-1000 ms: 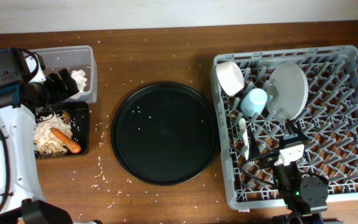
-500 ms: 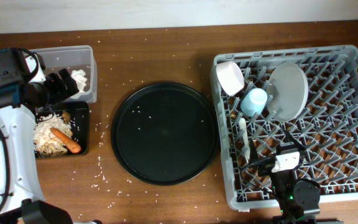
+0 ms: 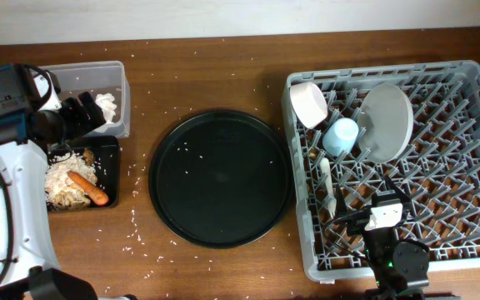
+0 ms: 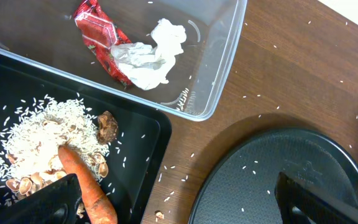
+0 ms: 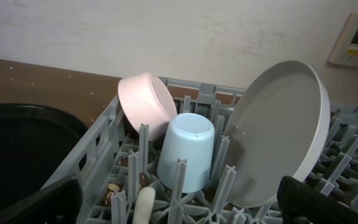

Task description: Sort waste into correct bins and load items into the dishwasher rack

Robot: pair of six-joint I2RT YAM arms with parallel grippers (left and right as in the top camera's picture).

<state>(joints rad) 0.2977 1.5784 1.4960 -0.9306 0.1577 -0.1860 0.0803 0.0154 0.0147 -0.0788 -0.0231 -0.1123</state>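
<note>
Wrapper (image 4: 98, 31) and tissue (image 4: 151, 56) lie in the tub (image 4: 36, 37); carrot (image 4: 89, 186) and rice (image 4: 42, 134) lie in the black tray (image 4: 143, 134). Plate (image 3: 386, 122), bowl (image 3: 309, 104), cup (image 3: 340, 137) and fork (image 3: 327, 185) sit in the rack (image 3: 465, 192). The left jaws and right jaws are spread, empty. The job looks done; only stray grains (image 3: 140, 237) and a few food scraps dot the tabletop (image 3: 223, 75).

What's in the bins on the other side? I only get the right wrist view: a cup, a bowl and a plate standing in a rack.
Observer: The clear tub holds a red wrapper and a crumpled white tissue.
Operator: And the food scraps?
Observer: They are in the black tray next to it: a carrot with a heap of rice.
Operator: Is the other arm holding anything?
Observer: No, the left gripper hangs open by the two bins, with nothing between its fingers.
</note>
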